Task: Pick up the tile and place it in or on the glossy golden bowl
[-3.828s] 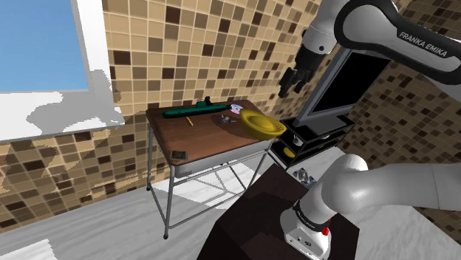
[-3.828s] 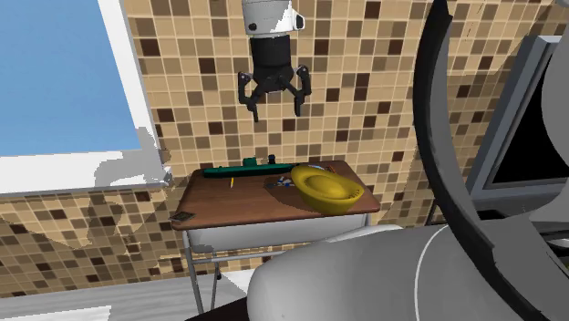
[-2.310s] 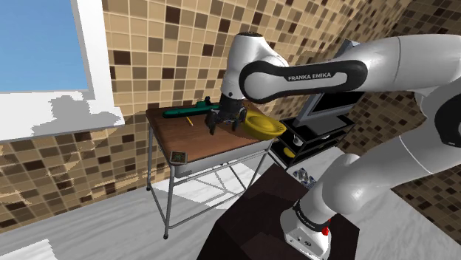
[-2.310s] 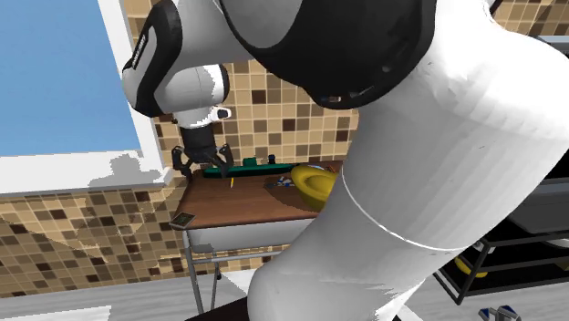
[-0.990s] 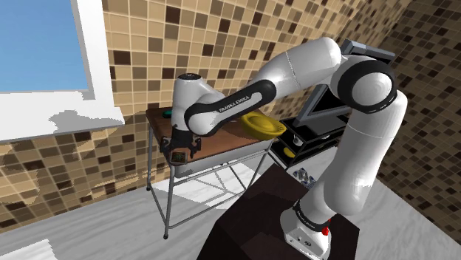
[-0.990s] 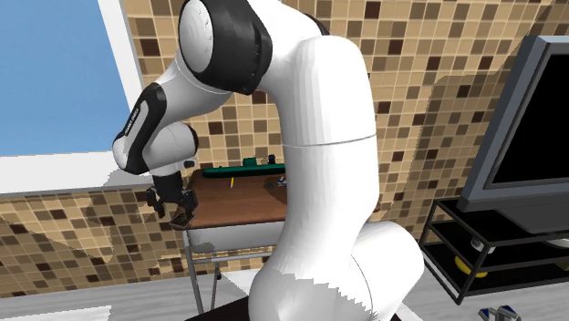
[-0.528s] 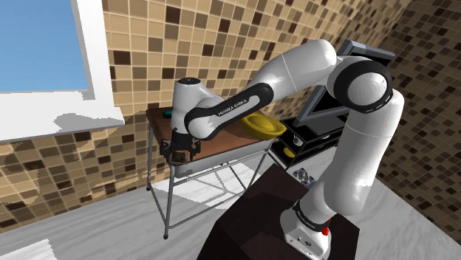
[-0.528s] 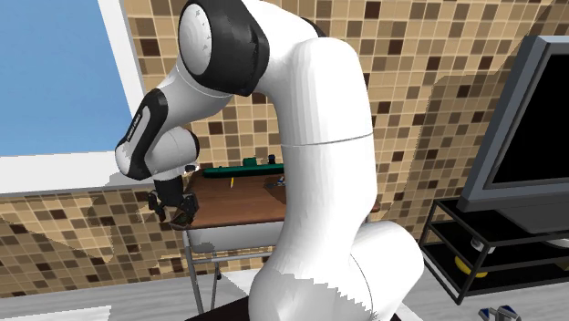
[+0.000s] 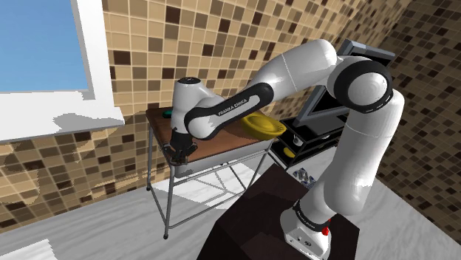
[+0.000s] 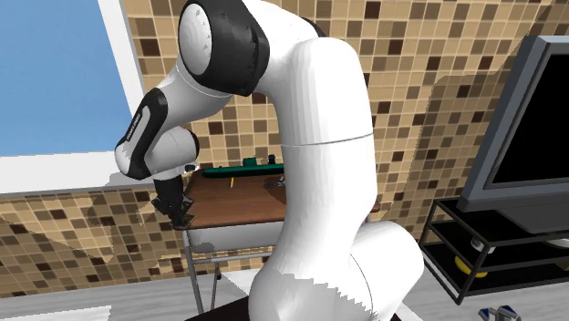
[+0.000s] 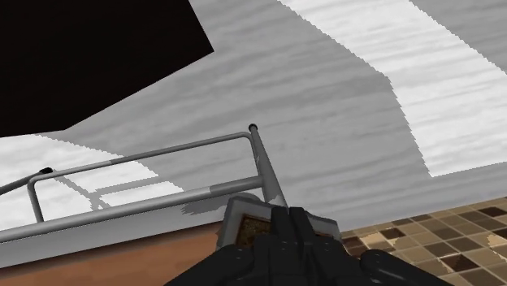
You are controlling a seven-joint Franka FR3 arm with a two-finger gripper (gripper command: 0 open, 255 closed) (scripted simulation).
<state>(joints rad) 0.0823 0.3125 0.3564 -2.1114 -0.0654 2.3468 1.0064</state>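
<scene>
Brown and tan mosaic covered the wall point(image 9: 185, 44) behind a brown wooden worktop point(image 9: 222, 140) on a grey metal frame point(image 11: 162, 154). My white arm point(image 9: 295, 66) reached across that worktop from the stand. The glossy golden bowl point(image 9: 260, 124) sat at the worktop's end toward the shoulder view's right. A long dark-green object point(image 10: 239, 170) lay along the edge by the wall. My hand point(image 9: 179, 151) hung at the opposite near corner, well apart from the bowl. Its black fingers point(image 11: 280, 236) were pressed together, down at the small square tile point(image 11: 244, 221) with a pale rim and brown speckled face. The tile sat right at that corner, above the frame's rail and the grey floor point(image 11: 325, 122). I could not tell whether it rested on the wood.
</scene>
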